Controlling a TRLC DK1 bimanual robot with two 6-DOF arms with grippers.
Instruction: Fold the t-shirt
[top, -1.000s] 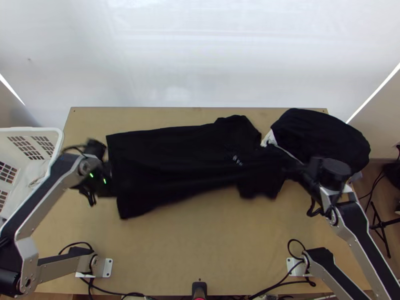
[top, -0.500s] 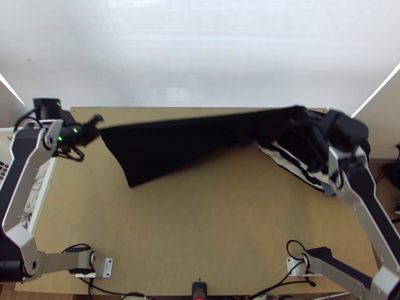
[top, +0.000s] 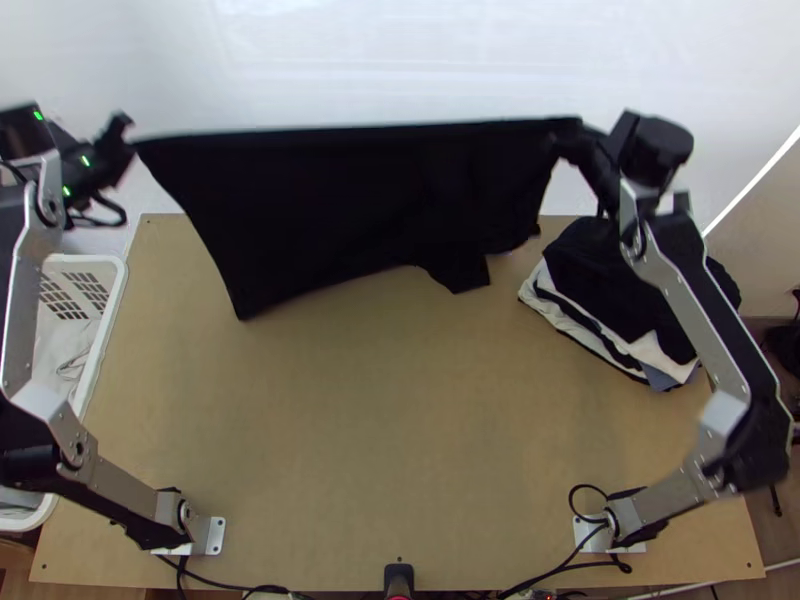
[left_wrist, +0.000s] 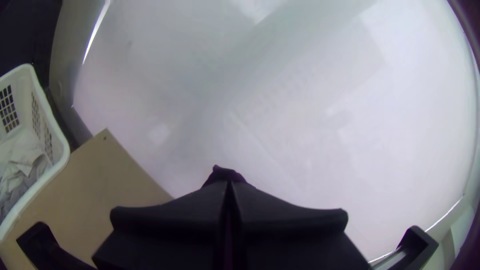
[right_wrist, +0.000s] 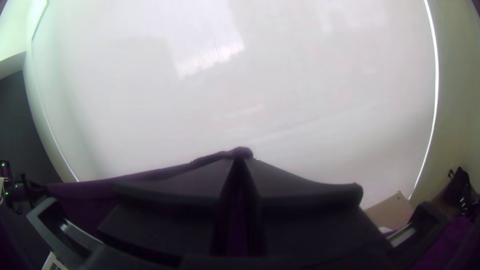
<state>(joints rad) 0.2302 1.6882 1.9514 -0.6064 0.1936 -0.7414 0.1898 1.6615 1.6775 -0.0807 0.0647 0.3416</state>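
Black all across the t-shirt (top: 350, 190), tan on the worktop (top: 380, 420), white for the backdrop (top: 400, 60)! White again on the basket (top: 122, 285), gridded with slots; black, white and blue-grey in the cloth pile (top: 595, 265); silver-grey and black arms (top: 690, 320), bright green lights (top: 85, 160)!

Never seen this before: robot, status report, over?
Left gripper, right gripper: jaws shut on black t-shirt. Its upper edge stretched taut between them. Possible obstacle: clothes pile, table's far right.
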